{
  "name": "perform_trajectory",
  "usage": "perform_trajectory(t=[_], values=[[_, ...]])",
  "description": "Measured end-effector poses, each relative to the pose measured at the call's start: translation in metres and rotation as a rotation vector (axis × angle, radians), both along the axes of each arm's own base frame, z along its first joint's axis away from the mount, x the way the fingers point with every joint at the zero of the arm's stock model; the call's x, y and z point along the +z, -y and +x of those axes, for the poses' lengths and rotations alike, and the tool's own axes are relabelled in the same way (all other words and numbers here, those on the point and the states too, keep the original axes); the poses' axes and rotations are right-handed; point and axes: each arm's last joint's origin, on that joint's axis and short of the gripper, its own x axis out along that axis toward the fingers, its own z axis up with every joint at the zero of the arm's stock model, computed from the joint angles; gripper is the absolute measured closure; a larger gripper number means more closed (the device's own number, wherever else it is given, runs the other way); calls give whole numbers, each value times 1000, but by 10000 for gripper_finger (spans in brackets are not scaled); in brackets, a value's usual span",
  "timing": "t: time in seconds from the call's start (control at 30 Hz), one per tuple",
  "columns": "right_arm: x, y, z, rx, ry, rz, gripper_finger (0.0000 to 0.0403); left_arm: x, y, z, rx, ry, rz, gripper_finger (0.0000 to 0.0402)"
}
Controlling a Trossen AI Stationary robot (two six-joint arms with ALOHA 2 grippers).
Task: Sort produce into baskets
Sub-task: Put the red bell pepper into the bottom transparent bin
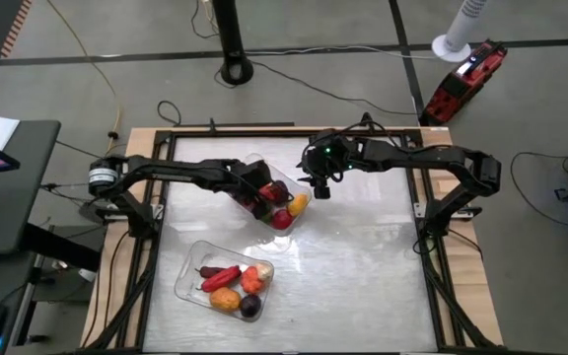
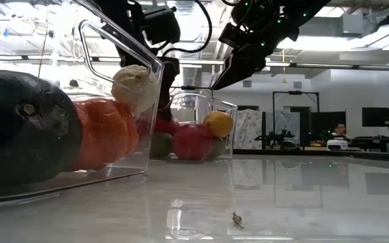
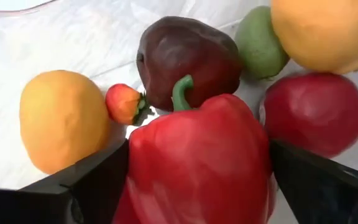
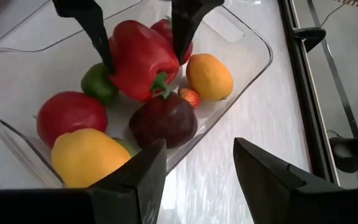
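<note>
A red bell pepper sits between the two dark fingers of the left gripper, which close on its sides inside the far basket. Around the pepper in that clear tray lie a dark maroon fruit, a small strawberry-like piece, an orange-yellow lemon, a green lime, a red round fruit and a yellow fruit.

The left arm reaches in from the left edge of the desk, its wrist bent down into the tray. The right arm stretches from the right side, and the right gripper hangs just above the tray's right rim with its fingers spread apart and holding nothing.

The desk is pale and glossy, reflecting the baskets. Beyond it the low view shows a bright workshop with monitors and a person seated far off.

The near basket lies toward the front left and holds a red chili, an orange-red lobed piece, an orange fruit, a dark purple fruit and a whitish garlic.
</note>
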Motion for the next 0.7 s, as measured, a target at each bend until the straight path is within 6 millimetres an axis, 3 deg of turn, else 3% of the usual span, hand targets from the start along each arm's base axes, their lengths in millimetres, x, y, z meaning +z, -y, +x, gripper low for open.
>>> perform_trajectory(t=[0.27,0.43,0.57,0.7], values=[[-1,2,-1,-10,-10,10,188,1,0,0,-18,-3,14,112],[0,1,-4,-15,-26,15,188,6,0,-2,-37,7,36,123],[17,2,-18,-46,-5,-1,192,20,1,-8,-54,38,79,124],[41,4,-36,-97,70,-5,202,49,5,-20,-91,138,119,125]])
